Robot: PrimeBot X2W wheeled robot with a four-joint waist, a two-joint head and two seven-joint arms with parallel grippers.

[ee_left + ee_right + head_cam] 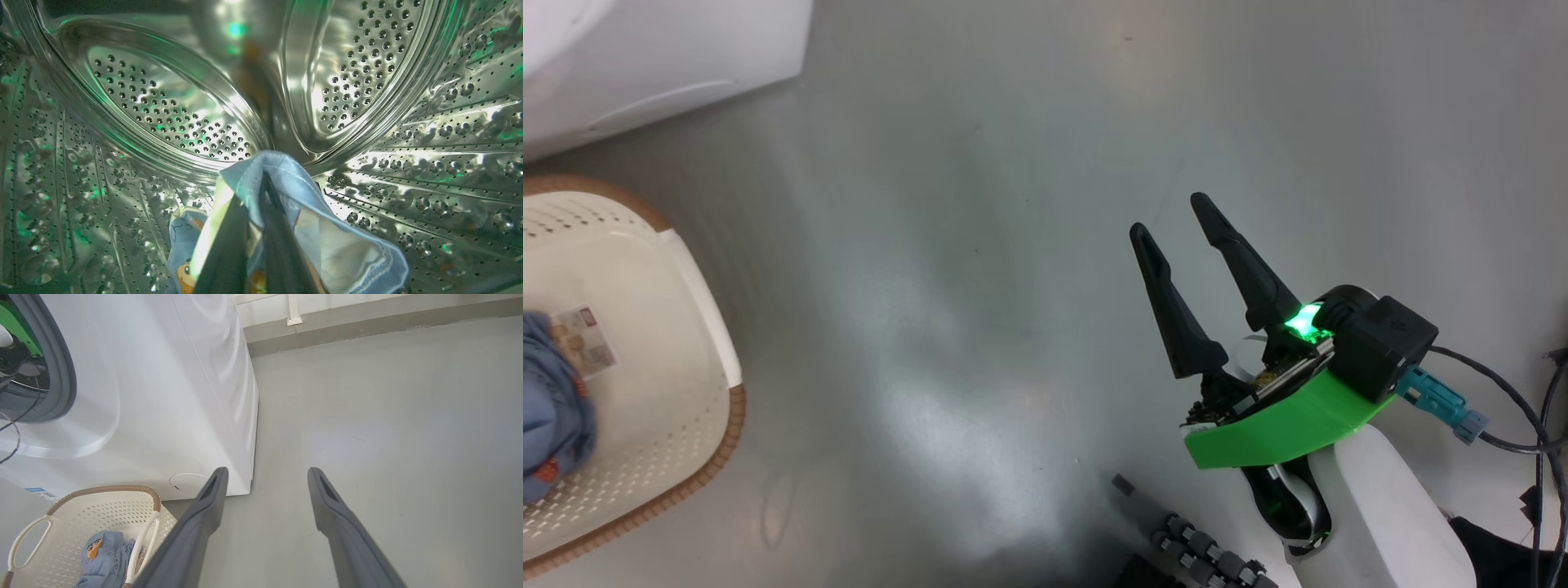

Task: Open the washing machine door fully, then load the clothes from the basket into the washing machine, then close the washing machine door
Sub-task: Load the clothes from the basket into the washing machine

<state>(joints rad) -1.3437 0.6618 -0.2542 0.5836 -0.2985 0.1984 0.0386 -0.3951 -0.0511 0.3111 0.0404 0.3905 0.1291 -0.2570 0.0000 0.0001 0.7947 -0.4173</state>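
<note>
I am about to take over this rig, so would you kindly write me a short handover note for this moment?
Left gripper: shut on a blue garment inside the drum.
Right gripper: open, empty, above the floor.
Basket: beside the washing machine, second blue garment inside.
Done: door evidently open, first garment brought into the drum.
Left: release it, load the second garment, close the door.

Left wrist close inside drum [163, 114], head and right wrist above floor.
</note>
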